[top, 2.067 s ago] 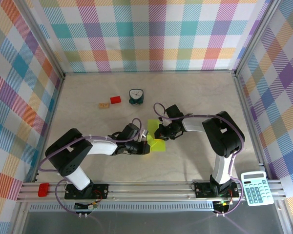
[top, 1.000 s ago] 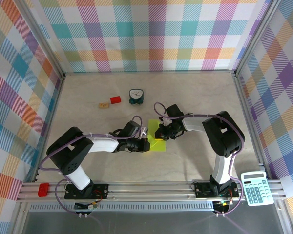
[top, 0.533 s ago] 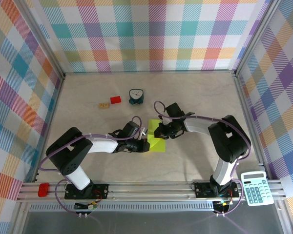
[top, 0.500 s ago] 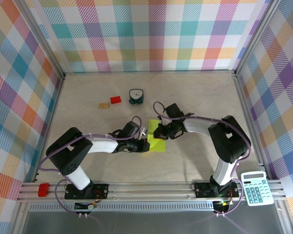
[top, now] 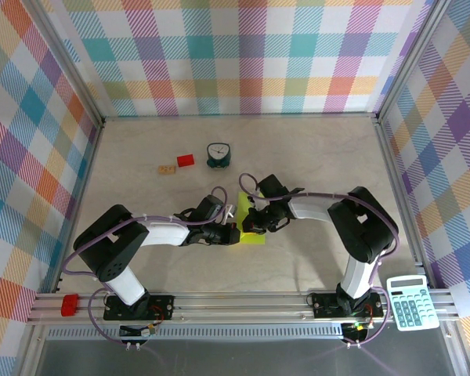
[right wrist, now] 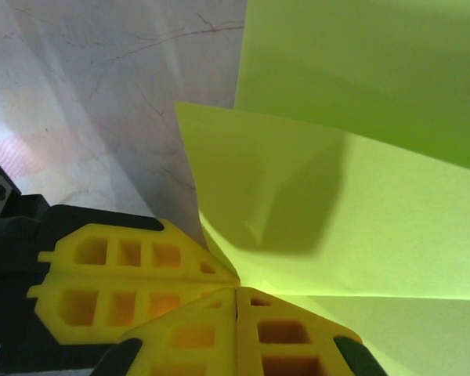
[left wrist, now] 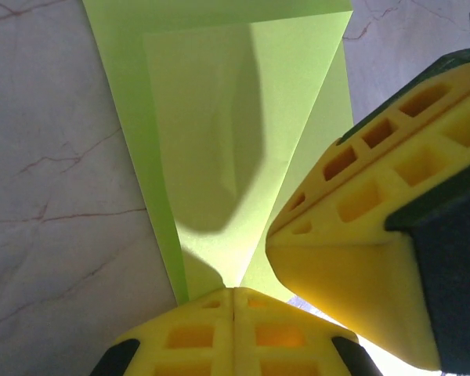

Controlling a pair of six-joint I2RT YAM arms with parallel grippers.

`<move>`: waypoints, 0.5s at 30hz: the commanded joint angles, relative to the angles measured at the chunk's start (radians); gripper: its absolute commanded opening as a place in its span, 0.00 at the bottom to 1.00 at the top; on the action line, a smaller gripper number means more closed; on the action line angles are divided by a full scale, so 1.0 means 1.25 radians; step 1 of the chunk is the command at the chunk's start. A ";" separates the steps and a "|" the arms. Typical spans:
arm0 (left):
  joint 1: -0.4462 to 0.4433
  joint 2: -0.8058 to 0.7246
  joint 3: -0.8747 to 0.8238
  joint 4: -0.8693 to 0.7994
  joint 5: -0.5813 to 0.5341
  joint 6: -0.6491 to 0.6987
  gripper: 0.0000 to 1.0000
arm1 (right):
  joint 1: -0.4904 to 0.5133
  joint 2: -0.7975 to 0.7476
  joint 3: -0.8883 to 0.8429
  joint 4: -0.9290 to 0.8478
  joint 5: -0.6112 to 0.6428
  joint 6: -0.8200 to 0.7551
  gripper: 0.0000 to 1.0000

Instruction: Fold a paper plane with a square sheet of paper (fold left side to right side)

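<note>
The square sheet of paper (top: pixel 251 225) is lime yellow-green and lies partly folded on the table, with one flap tilted up. In the left wrist view the paper (left wrist: pixel 235 133) narrows to a point at my left gripper (left wrist: pixel 233 291), whose jaws are shut with their tips on the sheet. My right gripper (right wrist: pixel 236 291) is shut too, its tips resting where the paper's (right wrist: pixel 337 196) creases meet. Seen from above, the left gripper (top: pixel 233 233) and right gripper (top: pixel 247 222) nearly touch at the sheet's left edge. I cannot tell whether any paper is pinched between either pair of pads.
A teal clock (top: pixel 217 155), a red block (top: pixel 186 160) and a small tan block (top: pixel 168 168) sit toward the back of the table. A calculator (top: pixel 410 301) lies at the front right by the rail. Checked walls enclose three sides.
My right gripper has slid left and a little nearer across the sheet, up against the left gripper. The paper's left part now stands up more. The left arm has stayed put.
</note>
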 commanded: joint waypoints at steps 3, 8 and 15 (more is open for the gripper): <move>-0.003 -0.006 -0.024 -0.055 -0.029 0.008 0.00 | 0.005 0.023 0.000 0.010 0.000 0.005 0.00; -0.003 -0.003 -0.024 -0.054 -0.029 0.008 0.00 | 0.005 0.038 0.003 0.007 0.001 0.002 0.00; -0.002 0.006 -0.020 -0.063 -0.035 0.008 0.00 | 0.005 0.058 0.016 -0.013 0.028 -0.015 0.00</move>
